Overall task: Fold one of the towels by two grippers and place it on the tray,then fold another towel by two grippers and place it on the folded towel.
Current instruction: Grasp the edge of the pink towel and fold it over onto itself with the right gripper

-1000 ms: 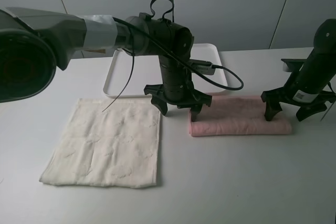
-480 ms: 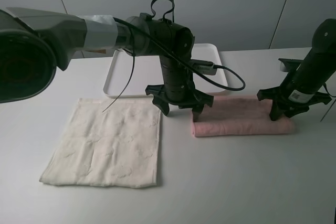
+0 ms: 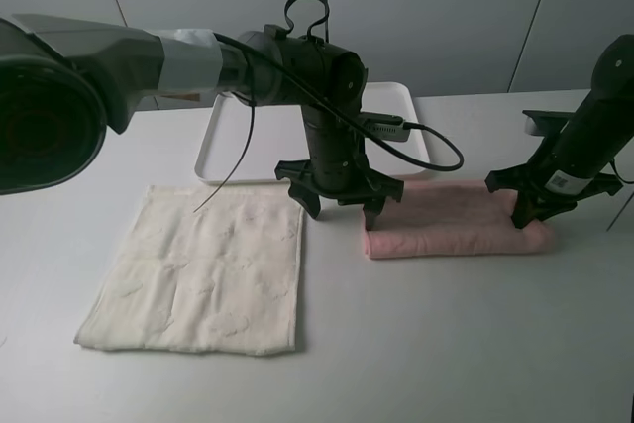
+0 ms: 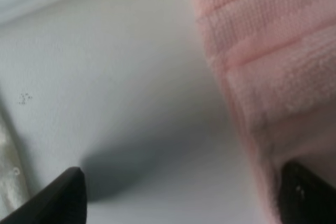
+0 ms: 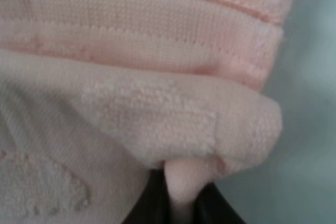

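Pale pink towel: folded into a long band, flat on the table, just in front of the tray and not on it. Judged mid-fold, with the second fold not yet made.

Biggest risk: a lopsided lift. Right gripper clamped on the band's right end; left gripper spread wide at the left end, gripping nothing. Likely, if raised by one end alone, to drag, skew, or shake the first fold open.

Next: a bad bite on the left. In the left wrist view, one fingertip at the towel's very edge, the other over bare table, close to the cream-white towel. Likely, closing from there, to catch only the outermost layer or nothing at all. Possibly to snag the cream-white border as well.

Smaller: a thin hold on the right. In the right wrist view, only a small nub of pink cloth pinched between the shut jaws, with the upper layer bulging loose above it. Could slip free under the band's weight, or leave lower layers behind.

Least: the tray, close behind the left arm. Easily nudged by a careless swing.
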